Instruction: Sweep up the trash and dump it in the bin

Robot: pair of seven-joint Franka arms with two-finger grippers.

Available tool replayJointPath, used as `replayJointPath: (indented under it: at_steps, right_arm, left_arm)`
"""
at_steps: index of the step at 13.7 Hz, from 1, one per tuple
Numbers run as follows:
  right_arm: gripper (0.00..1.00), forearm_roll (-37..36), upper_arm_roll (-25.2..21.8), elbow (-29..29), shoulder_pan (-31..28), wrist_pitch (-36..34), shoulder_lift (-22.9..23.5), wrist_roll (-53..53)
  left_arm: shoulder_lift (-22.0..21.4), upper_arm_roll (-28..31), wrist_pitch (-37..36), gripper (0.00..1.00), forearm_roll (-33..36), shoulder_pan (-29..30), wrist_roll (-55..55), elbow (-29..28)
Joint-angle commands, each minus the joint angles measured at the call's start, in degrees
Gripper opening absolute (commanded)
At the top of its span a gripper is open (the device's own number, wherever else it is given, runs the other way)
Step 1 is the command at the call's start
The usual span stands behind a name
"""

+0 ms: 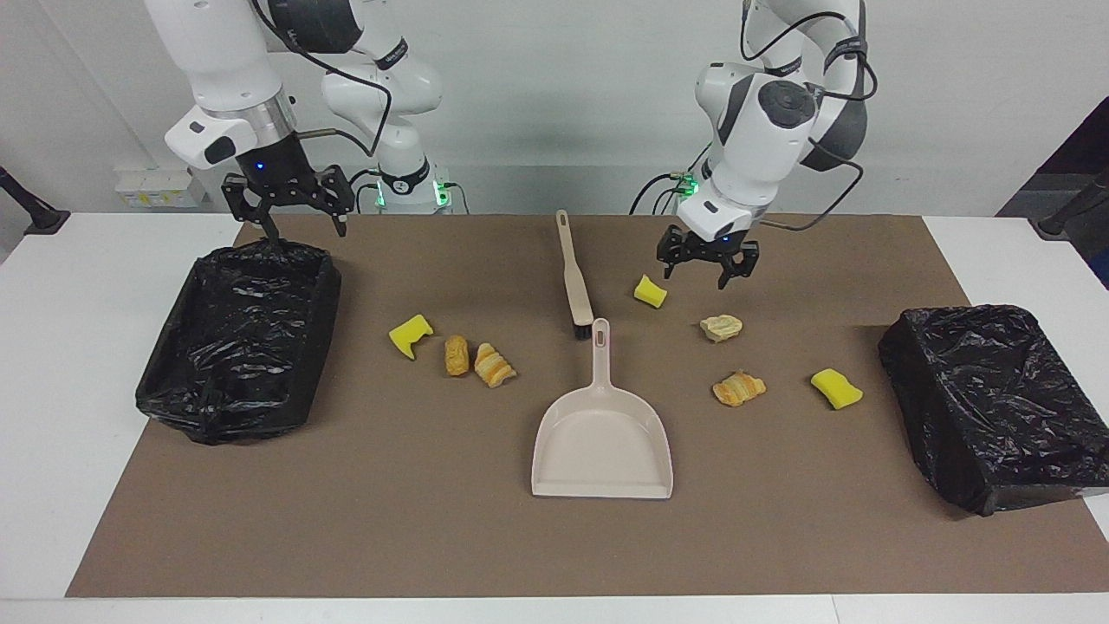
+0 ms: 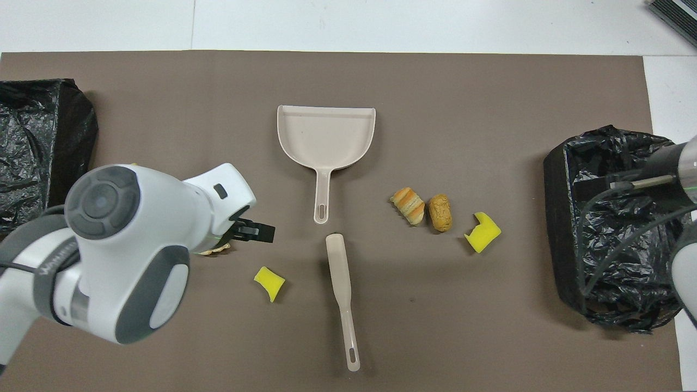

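Trash [image 1: 491, 364] — yellow sponge chunks and pastry lumps — lies scattered on the brown surface [image 1: 390, 520] either side of the dustpan [image 1: 602, 442] and brush [image 1: 573, 277]. We see the left claw [image 1: 707, 269] open above bare surface near one sponge [image 1: 650, 292]; the right claw [image 1: 297, 211], open, hangs over a black-lined bin [image 1: 238, 347].
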Motion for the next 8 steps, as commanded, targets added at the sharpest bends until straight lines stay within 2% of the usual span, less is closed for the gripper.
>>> replayJointPath:
  at_steps: [1, 3, 5, 6, 8]
  right_arm:
    - [1.00, 0.6, 0.1, -0.4, 0.3, 1.5, 0.9, 0.6]
    - [1.00, 0.7, 0.1, -0.3, 0.3, 2.2, 1.3, 0.7]
    - [1.00, 1.2, 0.2, 0.1, 1.4, 6.7, 3.5, 2.3]
    - [1.00, 1.3, 0.3, 0.5, 3.3, 8.7, 5.0, 4.1]
    - [1.00, 1.5, 0.6, 4.3, 7.6, 9.8, 9.3, 10.1]
  left_arm:
    - [-2.9, 1.1, 8.3, 1.00, -0.5, -7.2, -6.0, -7.9]
    - [-2.5, 1.2, 14.5, 1.00, -0.5, -12.0, -9.8, -12.0]
    - [-2.4, 1.1, 19.2, 1.00, -0.5, -16.8, -14.4, -15.3]
    - [-2.4, 1.1, 22.1, 1.00, -0.4, -19.6, -16.9, -16.8]
    - [-2.1, 1.1, 23.4, 1.00, 0.0, -23.1, -20.2, -17.5]
